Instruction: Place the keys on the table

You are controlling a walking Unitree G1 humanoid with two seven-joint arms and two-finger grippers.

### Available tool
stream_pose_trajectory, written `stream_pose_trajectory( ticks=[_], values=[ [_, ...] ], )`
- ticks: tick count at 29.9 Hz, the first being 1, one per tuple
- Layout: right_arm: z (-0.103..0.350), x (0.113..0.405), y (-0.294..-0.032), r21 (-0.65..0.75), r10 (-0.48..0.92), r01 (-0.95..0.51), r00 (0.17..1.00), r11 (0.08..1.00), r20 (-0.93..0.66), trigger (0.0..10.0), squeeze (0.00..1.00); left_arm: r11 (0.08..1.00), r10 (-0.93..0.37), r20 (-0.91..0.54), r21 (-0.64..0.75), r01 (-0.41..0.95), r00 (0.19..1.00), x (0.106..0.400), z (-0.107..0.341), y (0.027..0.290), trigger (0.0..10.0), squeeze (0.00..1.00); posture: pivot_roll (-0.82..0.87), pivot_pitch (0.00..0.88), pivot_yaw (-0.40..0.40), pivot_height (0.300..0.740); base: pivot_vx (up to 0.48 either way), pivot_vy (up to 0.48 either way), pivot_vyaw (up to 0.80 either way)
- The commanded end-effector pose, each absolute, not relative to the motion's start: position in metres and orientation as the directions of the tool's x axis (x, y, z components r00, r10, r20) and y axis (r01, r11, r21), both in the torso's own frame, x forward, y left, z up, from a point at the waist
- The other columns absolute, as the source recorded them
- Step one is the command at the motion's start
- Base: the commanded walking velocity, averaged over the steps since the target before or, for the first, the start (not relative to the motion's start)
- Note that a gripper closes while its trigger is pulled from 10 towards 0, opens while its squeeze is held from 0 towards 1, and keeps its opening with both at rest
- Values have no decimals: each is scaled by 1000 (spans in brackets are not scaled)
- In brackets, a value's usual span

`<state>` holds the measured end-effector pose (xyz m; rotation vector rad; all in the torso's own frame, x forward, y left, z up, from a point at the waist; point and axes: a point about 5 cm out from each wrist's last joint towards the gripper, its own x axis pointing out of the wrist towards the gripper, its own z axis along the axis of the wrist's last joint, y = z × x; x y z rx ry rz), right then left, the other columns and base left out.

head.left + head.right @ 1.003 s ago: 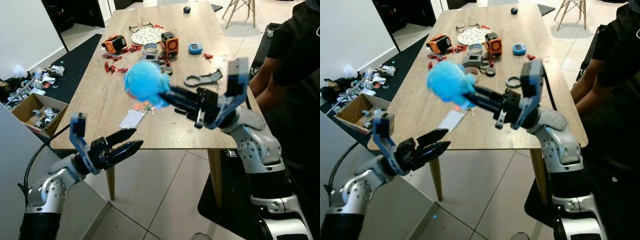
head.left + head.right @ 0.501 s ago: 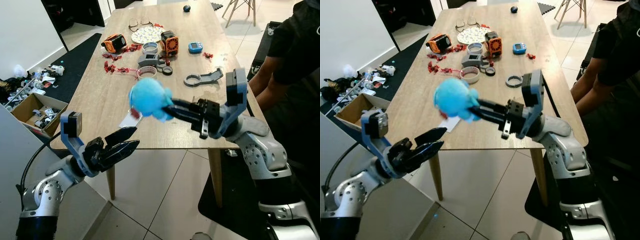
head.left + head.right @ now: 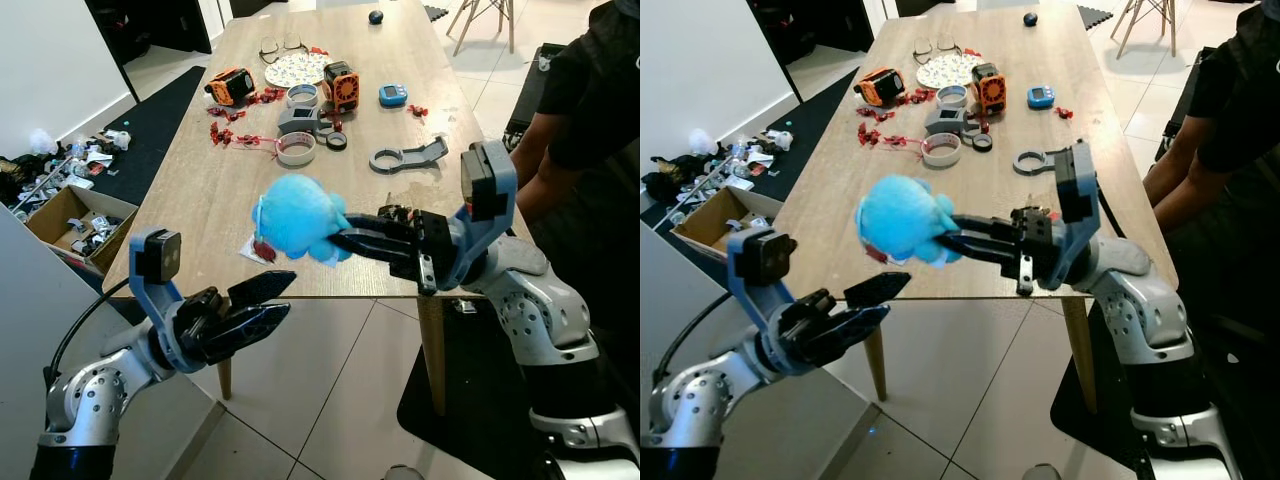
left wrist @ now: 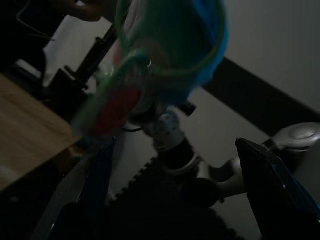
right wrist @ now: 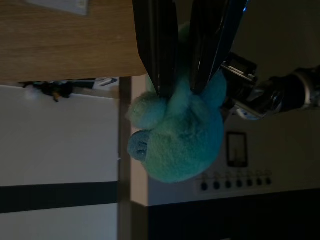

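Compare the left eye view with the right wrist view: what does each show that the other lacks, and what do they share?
Left eye view: table clutter such as a tape roll and glasses, a person at the right, the open left end effector. Right wrist view: a close look at the plush's two small rounded bumps. Shared: the blue plush clamped in the right end effector, at the table's near edge.

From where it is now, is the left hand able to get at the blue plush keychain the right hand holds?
Probably yes: the left hand sits open just below the blue plush keychain gripped by the right hand, with nothing between them.
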<state>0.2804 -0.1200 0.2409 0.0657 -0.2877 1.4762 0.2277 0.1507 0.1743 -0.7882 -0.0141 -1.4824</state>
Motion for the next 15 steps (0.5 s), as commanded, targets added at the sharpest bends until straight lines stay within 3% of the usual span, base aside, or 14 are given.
stream_pose_trajectory(
  ticks=[1, 8, 15],
  values=[
    [237, 274, -113, -124, 978, -991, 23, 50, 206, 0, 0, -145, -860, 497, -453, 880, 114, 222, 180, 146, 10000, 0, -86, 125, 111, 740, 0, 0, 0],
    [227, 271, -109, -100, 989, -995, 5, 20, 151, 0, 0, -163, -838, 534, -445, 881, 115, 222, 187, 144, 10000, 0, -86, 125, 111, 740, 0, 0, 0],
    [224, 269, -110, -89, 993, -996, -1, 10, 121, 0, 0, -125, -837, 528, -443, 888, 145, 224, 187, 145, 10000, 0, -83, 132, 112, 740, 0, 0, 0]
  ],
)
